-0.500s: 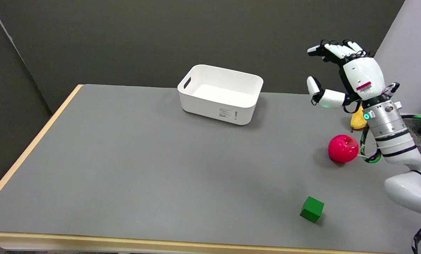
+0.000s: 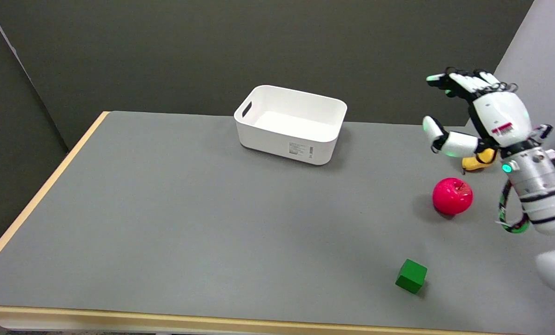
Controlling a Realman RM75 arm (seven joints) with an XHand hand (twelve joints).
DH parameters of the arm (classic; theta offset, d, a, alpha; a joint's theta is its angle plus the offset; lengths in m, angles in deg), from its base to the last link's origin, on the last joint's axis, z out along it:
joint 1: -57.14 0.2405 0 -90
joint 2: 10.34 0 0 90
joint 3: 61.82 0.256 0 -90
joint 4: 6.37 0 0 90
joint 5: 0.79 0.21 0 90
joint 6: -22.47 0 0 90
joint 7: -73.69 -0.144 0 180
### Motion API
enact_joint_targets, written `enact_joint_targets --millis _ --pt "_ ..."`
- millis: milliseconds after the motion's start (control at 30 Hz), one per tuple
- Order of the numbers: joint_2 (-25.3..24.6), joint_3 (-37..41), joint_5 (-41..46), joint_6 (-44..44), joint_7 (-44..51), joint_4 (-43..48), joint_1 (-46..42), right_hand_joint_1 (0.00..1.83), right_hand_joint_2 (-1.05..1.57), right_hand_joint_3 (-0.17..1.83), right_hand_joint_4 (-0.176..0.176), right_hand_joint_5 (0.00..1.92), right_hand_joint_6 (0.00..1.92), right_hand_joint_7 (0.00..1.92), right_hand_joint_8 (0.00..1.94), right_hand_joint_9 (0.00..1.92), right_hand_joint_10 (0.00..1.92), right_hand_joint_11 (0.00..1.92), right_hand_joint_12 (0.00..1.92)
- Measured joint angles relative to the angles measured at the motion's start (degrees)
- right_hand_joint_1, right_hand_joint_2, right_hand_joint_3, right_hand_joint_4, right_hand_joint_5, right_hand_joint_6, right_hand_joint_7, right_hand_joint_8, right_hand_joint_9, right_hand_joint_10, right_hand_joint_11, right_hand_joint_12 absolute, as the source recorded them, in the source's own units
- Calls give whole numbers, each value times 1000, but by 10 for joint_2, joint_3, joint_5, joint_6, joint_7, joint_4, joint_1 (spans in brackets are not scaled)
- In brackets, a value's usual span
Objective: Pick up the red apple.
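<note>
Right hand [image 2: 484, 116] fingers [image 2: 458, 81] spread, apparently empty.

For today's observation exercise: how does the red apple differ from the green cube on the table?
Colour: the red apple is glossy red; the green cube is matte green.
Shape: the apple is round with a stem dimple on top; the cube has flat faces and sharp edges.
Size: the apple looks larger than the cube.
Place: the apple lies farther back, nearer the right hand; the cube sits toward the near edge.
Shared: both rest untouched on the grey table.
</note>
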Motion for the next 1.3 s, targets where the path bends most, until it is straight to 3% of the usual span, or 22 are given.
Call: enact_joint_targets --millis 333,567,1300 --pt "-52 109 26 2 2 69 -153 232 660 926 125 303 603 453 484 428 917 232 1347" --pt "-82 127 44 -1 14 93 -214 248 656 925 124 301 598 451 482 426 917 233 1349" --pt "-53 30 130 11 37 -15 -153 293 639 936 124 282 574 420 454 396 865 211 1328"
